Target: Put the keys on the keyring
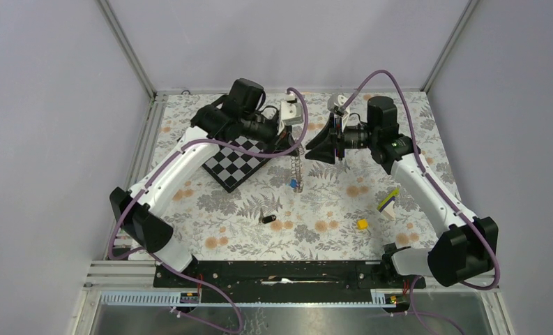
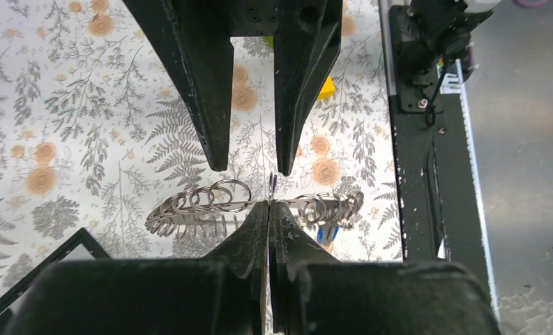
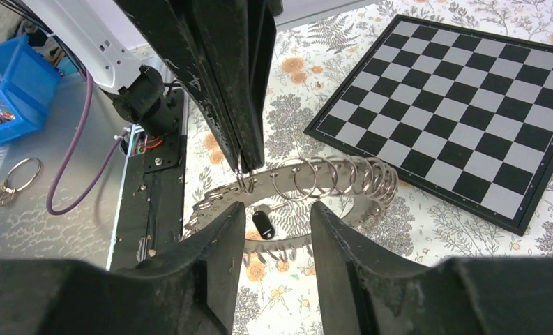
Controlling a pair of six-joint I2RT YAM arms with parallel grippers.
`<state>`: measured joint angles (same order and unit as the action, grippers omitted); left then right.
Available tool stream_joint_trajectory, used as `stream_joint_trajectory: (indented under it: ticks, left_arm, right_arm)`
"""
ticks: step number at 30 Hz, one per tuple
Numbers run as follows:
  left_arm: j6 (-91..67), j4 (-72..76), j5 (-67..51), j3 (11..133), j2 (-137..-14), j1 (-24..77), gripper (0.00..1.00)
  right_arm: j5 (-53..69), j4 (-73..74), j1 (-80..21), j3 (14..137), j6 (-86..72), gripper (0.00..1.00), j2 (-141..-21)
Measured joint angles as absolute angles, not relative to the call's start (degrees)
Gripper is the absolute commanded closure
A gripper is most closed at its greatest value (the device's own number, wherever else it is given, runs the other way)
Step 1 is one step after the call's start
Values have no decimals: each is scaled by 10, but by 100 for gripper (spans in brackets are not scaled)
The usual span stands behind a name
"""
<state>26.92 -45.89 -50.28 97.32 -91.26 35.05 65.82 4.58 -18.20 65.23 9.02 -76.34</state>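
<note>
Working down by size. The floral desk (image 1: 329, 209) carries everything. The chessboard (image 3: 461, 112) lies on it left of centre, under my left arm.

My left end effector (image 2: 268, 204) is pressed together, pinching the keyring (image 3: 329, 178) at one spot on its coil. The loop of small silver rings hangs from it between the two arms. I can't tell whether its low end touches the desk.

My right end effector (image 3: 278, 208) faces it with fingers spread and nothing between them. The tips are just beside the ring, and I see no contact.

The purple-and-lime stick (image 1: 388, 200) and yellow cube (image 1: 362, 224) sit off to the right, well apart from the work.

The blue key (image 1: 295, 184) shows at the low end of the hanging ring. It reads as already threaded, but I can't confirm that from these views. The black key (image 1: 266, 219) lies loose on the desk, nearer the bases than the ring, with neither end effector close.

My read: the left arm is presenting the ring and the right is free, so the step in hand is handing the ring over to it.

For the next move:
- Take the right arm onto the hanging ring.
- Pinch the ring's coil with the right fingers.
- Hold the left grip steady so the ring doesn't swing.
</note>
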Motion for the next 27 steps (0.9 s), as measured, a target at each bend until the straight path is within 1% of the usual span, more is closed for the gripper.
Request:
stream_joint_trajectory:
  ticks: [6,12,27]
  left_arm:
    - [327,-517,-430,1006,-914,387,100]
    - [335,-538,-408,1009,-928,400,100]
    - [316,-540,-404,1015,-948,401,100]
  right_arm:
    - [655,84,-182,652,126,48,-756]
    - [657,84,-184,652,127,47,-756]
    - [655,85,-196,642,133,54,-756]
